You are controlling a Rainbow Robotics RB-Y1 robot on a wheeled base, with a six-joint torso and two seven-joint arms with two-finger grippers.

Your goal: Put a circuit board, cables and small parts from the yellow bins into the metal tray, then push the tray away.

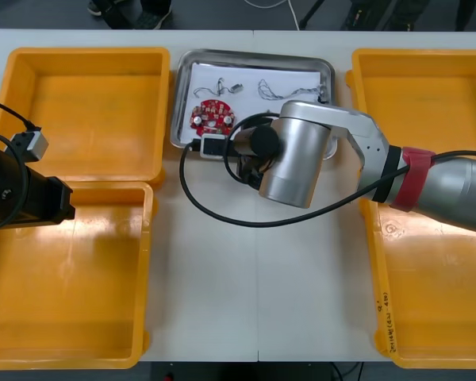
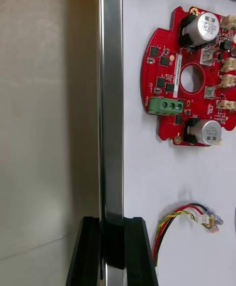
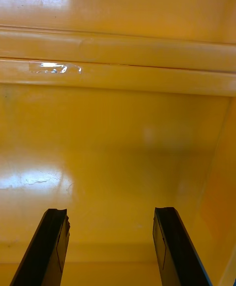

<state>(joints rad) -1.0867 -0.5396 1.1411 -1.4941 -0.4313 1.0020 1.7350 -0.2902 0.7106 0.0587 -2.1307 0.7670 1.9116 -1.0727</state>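
The metal tray (image 1: 254,59), white inside, stands at the far middle of the table between the yellow bins. A round red circuit board (image 1: 212,117) (image 2: 189,79) lies in its near left part. Thin cables (image 1: 289,87) lie farther back in it. My right gripper (image 2: 112,251) (image 1: 239,159) is shut on the tray's near rim (image 2: 112,119), one finger inside and one outside. A red and yellow cable (image 2: 182,217) lies in the tray just beside the inner finger. My left gripper (image 3: 110,246) hangs open over the near left bin (image 3: 118,133), holding nothing.
Two yellow bins (image 1: 87,111) (image 1: 63,278) stand at the left and two (image 1: 428,87) (image 1: 436,302) at the right. The right arm's black supply cable (image 1: 222,214) loops over the bare table in front of the tray. My left arm (image 1: 24,194) is parked at the left edge.
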